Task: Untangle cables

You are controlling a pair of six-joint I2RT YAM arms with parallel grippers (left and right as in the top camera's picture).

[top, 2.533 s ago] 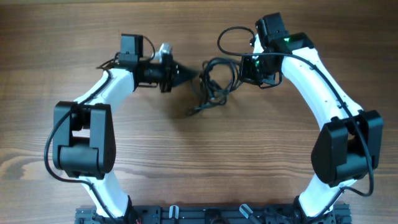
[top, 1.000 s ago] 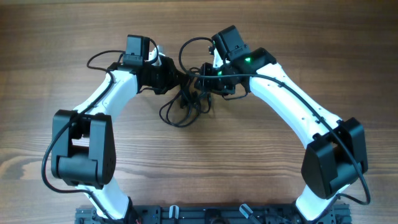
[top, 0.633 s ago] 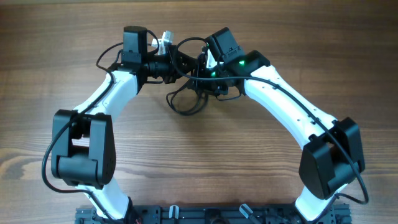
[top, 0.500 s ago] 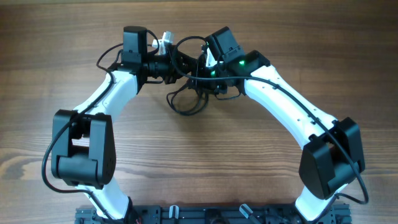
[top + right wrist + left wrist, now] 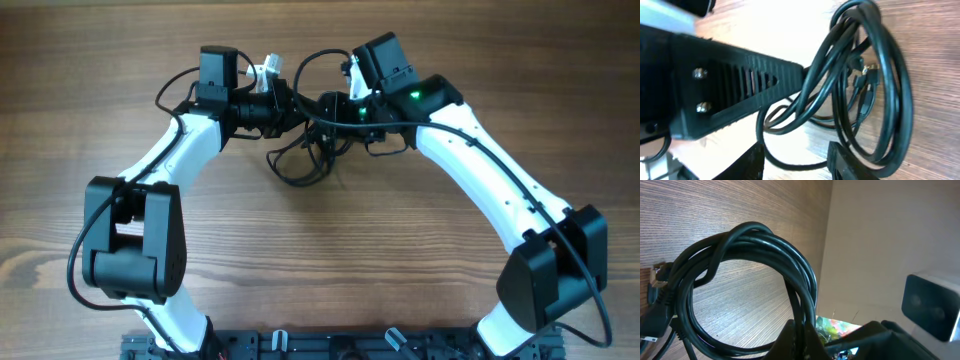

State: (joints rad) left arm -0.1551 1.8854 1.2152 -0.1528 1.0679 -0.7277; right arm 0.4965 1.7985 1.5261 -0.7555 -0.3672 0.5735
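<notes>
The cables (image 5: 318, 143) are a bundle of thin black cords in loose loops at the table's far middle. My left gripper (image 5: 298, 112) is shut on several strands at the top of the bundle. In the left wrist view its jaws (image 5: 802, 339) pinch the strands, and the loop (image 5: 755, 232) stands out over the wood. My right gripper (image 5: 335, 109) is right beside it, open. In the right wrist view its fingers (image 5: 799, 161) straddle a low cable loop (image 5: 875, 90) without closing. The left gripper's finger (image 5: 740, 85) also shows there, holding the bundle. Small plug ends (image 5: 865, 100) hang inside the loops.
The wooden table (image 5: 320, 260) spreads around the bundle. The right arm's own thicker wire (image 5: 322, 58) arcs above the grippers, and the left arm's wire (image 5: 165, 95) curves at its wrist. The arms' base rail (image 5: 330, 345) runs along the near edge.
My right gripper moved leftward and opened, while my left gripper barely moved. In the last half second my right gripper drew back to the right; my left gripper kept its hold.
</notes>
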